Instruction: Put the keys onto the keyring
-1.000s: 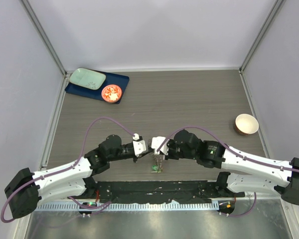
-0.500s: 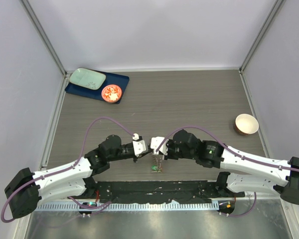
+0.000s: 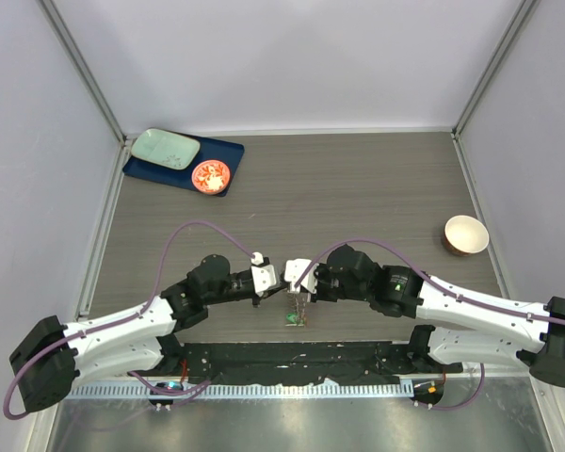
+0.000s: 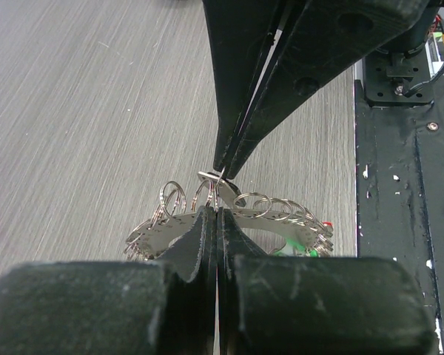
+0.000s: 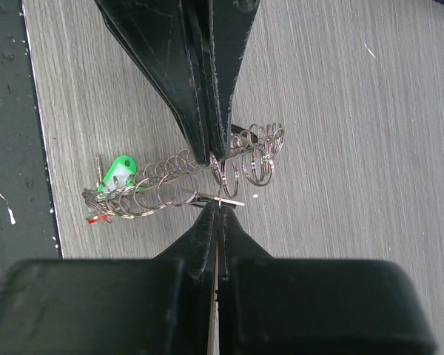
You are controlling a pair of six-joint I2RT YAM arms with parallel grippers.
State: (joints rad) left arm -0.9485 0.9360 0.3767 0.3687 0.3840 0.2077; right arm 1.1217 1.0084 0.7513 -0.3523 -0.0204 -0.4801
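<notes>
The keyring (image 5: 170, 176) is a flat metal ring fringed with small wire loops, held up on edge above the table; it also shows in the left wrist view (image 4: 266, 222) and from above (image 3: 295, 311). A green-tagged key (image 5: 118, 171) and a red one (image 5: 96, 219) hang at its low end. My left gripper (image 4: 216, 211) is shut on the keyring's upper rim (image 5: 211, 157). My right gripper (image 5: 219, 207) faces it, shut on a thin flat key (image 5: 233, 201) touching the fringe. A black key cannot be made out.
A blue tray (image 3: 228, 151) at the back left holds a pale green plate (image 3: 165, 148) and an orange-red dish (image 3: 210, 175). A cream bowl (image 3: 465, 234) stands at the right. The black base strip (image 3: 292, 358) runs just below the hanging keyring.
</notes>
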